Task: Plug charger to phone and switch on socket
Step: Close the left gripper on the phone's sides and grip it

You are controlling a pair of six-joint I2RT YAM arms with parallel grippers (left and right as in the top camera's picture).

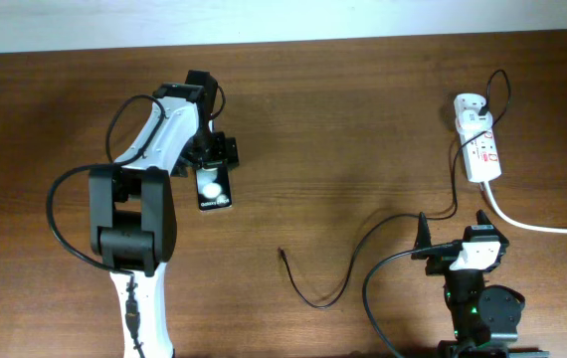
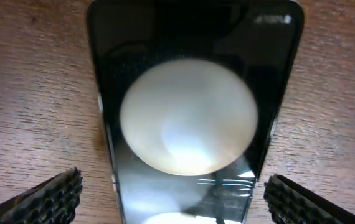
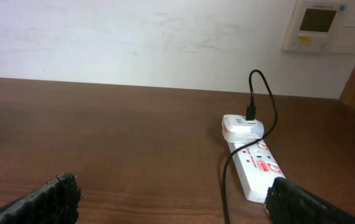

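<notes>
Left wrist: left claw (image 2: 172, 198) spread astride the phone (image 2: 190, 118); right wrist: right claw (image 3: 172, 198) spread, well apart from the socket (image 3: 258, 168).

**What the views cut off or blur**

Overhead, the left gripper (image 1: 212, 161) covers the upper end of the phone (image 1: 215, 191), and the print on its screen is too small to read. The left wrist view cuts the phone at the bottom edge — only 1 of its 2 white spots shows whole, and the lettering near its top is blurred. The near end of the socket (image 3: 256, 167) sits behind 1 finger (image 3: 308, 202) of the right gripper (image 3: 172, 186) — its switch positions cannot be told. The charger (image 1: 283, 254) ends in a tip too small to identify.
</notes>
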